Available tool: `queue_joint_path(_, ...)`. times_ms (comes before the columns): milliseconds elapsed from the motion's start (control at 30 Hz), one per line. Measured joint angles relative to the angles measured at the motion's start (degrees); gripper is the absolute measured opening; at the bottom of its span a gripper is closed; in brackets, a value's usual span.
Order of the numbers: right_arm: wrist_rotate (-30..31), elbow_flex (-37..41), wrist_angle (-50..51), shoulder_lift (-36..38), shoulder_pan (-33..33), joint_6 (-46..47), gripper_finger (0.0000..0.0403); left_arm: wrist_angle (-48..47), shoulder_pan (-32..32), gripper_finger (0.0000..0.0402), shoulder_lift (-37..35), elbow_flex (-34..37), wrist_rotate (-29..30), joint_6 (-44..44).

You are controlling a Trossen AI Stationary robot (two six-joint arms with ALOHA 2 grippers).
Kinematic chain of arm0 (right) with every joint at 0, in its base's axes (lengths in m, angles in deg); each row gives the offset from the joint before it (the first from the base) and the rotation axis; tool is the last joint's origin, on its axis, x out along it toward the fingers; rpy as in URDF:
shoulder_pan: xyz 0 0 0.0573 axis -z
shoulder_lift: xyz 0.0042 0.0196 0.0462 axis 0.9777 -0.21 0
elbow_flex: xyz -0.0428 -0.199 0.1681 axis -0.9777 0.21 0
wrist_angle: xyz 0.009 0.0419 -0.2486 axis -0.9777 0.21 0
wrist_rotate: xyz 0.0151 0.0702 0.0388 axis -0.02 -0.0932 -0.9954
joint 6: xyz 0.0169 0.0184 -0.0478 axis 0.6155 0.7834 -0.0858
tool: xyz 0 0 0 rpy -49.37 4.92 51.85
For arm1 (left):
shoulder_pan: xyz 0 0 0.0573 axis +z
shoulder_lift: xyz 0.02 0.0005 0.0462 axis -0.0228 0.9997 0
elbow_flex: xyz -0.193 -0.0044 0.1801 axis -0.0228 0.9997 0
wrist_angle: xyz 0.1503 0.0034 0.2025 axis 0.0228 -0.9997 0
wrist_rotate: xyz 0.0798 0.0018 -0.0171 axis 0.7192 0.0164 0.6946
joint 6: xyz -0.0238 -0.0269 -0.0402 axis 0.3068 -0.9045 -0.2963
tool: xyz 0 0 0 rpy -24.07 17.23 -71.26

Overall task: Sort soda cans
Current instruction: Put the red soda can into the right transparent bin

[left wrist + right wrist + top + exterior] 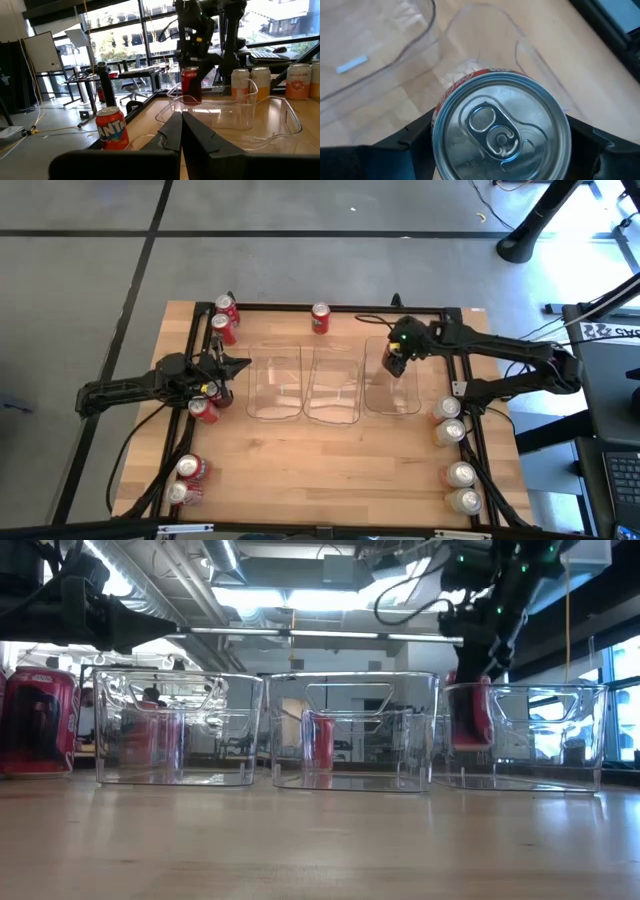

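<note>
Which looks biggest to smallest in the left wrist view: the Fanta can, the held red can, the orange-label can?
1. Fanta can, nearest the camera.
2. Held red can.
3. Orange-label can, about alike; nearness decides, not true size.

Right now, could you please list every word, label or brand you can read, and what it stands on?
"Fanta": red can at the table edge, left wrist view.
Orange-labelled can: lettering too small to read.
Held can, right fingers: rim print blurred.
Other cans: unreadable.
</note>
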Motion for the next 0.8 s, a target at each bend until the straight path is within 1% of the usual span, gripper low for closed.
queue_joint_path(200, 1.56, 5.12, -4.07, -0.01, -0.02, -0.07, 0.0299, -0.02, 0.0, 0.0, -0.02, 0.0, 0.0, 0.0)
queue_joint_path(333, 1.8, 7.15, -6.66, -0.02, -0.02, -0.07, 0.0313, -0.02, 0.0, 0.0, -0.01, 0.0, 0.0, 0.0)
queue_joint_path(800, 1.92, 7.84, -6.84, -0.02, -0.02, 0.89, 0.0335, -0.04, 0.0, 0.0, 0.0, 0.0, 0.0, -0.33)
